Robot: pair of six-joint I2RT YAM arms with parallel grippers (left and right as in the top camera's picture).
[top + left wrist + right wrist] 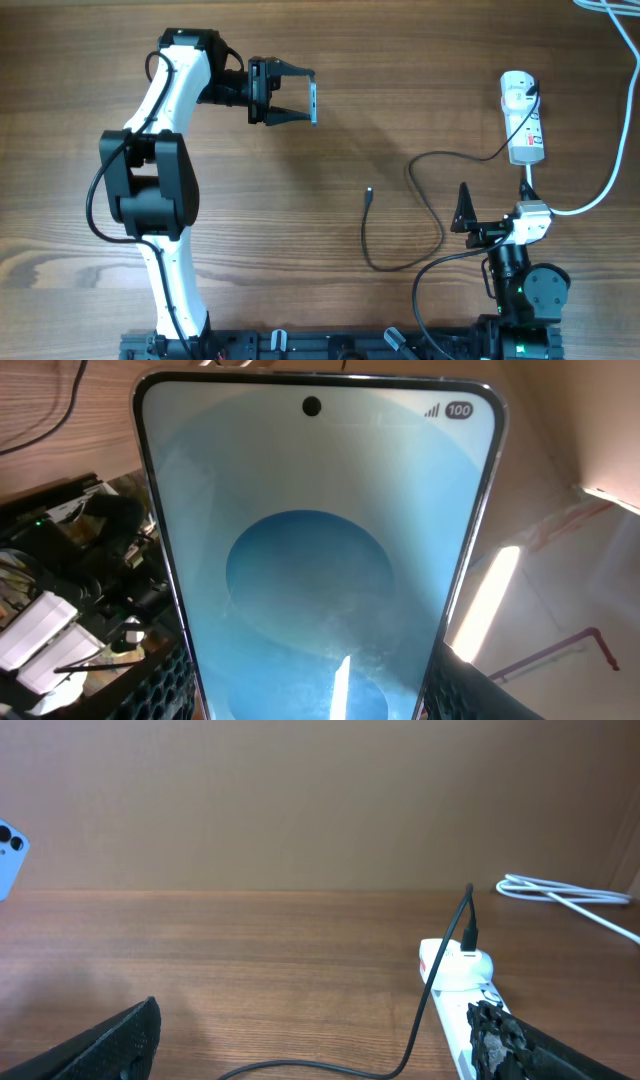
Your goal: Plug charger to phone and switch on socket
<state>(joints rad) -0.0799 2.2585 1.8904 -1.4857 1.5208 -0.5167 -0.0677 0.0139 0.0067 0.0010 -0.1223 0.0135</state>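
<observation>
My left gripper (300,97) is shut on the phone (313,100) and holds it on edge above the table at the upper left. In the left wrist view the phone's turquoise screen (315,560) fills the frame between the jaws (315,700). Its pale blue back shows at the far left of the right wrist view (8,848). The charger's thin black cable (432,220) runs from a white adapter in the socket (525,120) and loops to a free tip (369,194) lying on the table. My right gripper (495,203) is open and empty just below the socket (470,995).
A pale blue-white thick cable (610,170) runs down the right side from the far corner and also shows in the right wrist view (560,895). The robot bases and black cables lie along the front edge (330,345). The table is brown wood.
</observation>
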